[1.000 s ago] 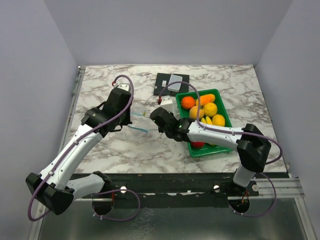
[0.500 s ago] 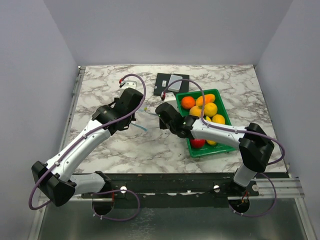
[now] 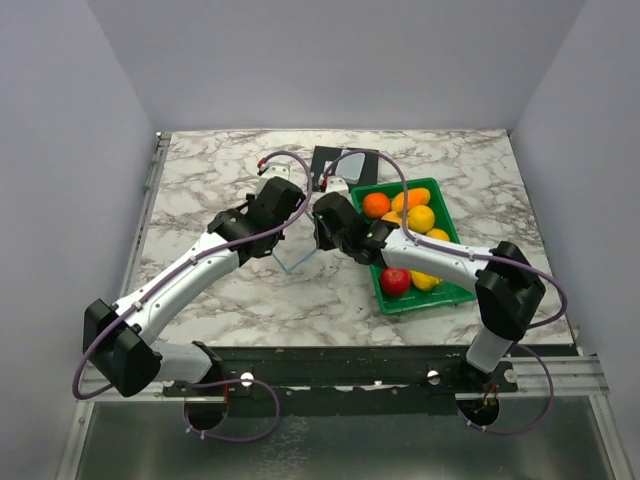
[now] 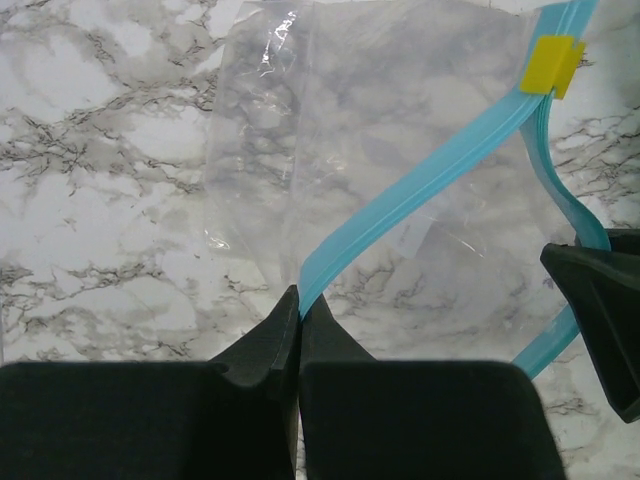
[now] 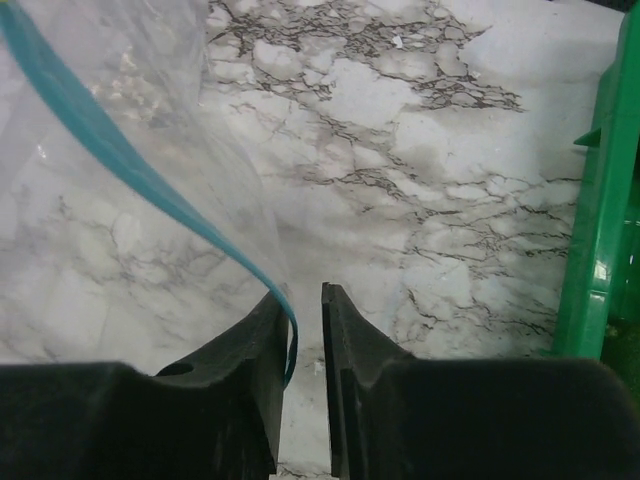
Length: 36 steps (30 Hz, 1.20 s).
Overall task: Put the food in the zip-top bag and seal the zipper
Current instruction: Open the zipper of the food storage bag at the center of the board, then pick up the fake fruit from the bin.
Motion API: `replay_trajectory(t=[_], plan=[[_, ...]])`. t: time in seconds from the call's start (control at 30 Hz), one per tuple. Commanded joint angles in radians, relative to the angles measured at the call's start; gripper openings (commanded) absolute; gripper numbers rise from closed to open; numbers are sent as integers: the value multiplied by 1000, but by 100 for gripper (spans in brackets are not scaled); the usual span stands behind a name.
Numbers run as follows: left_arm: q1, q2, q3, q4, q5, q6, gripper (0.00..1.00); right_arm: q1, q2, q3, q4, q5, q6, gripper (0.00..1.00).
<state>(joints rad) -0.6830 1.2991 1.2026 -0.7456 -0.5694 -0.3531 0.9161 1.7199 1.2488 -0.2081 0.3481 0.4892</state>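
The clear zip-top bag (image 4: 380,130) hangs low over the marble table between my two grippers. Its light-blue zipper (image 4: 420,180) carries a yellow slider (image 4: 553,65) and droops in a V in the top view (image 3: 300,262). My left gripper (image 4: 300,305) is shut on the zipper strip; it also shows in the top view (image 3: 288,232). My right gripper (image 5: 305,300) has its jaws narrowly parted. The zipper (image 5: 130,170) runs into the gap against the left finger. The food lies in the green tray (image 3: 430,300): orange and yellow fruits (image 3: 421,218) and a red one (image 3: 396,281).
The green tray's wall (image 5: 600,200) stands just right of my right gripper. A black flat object (image 3: 340,165) with a pale piece on it lies at the back behind the grippers. Grey walls close in the table on three sides.
Both grippers have moved toward the back and closer together, the left one rightward. The bag went with them and its zipper now droops in a V between them.
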Motion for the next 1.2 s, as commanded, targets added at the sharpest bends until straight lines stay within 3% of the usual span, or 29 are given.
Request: replay_trajectory(t=[0.0, 0.2, 0.7, 1.17], plan=[[-8, 16, -21, 62, 32, 19, 0, 0, 16, 44, -7, -30, -23, 29], [-10, 38, -17, 86, 95, 29, 0, 1, -39, 41, -19, -28, -19, 44], [-16, 26, -51, 141, 128, 48, 0, 0, -309, -87, -139, 58, -33, 64], [-16, -48, -160, 210, 146, 78, 0, 0, -521, -251, -473, 231, 165, 66]])
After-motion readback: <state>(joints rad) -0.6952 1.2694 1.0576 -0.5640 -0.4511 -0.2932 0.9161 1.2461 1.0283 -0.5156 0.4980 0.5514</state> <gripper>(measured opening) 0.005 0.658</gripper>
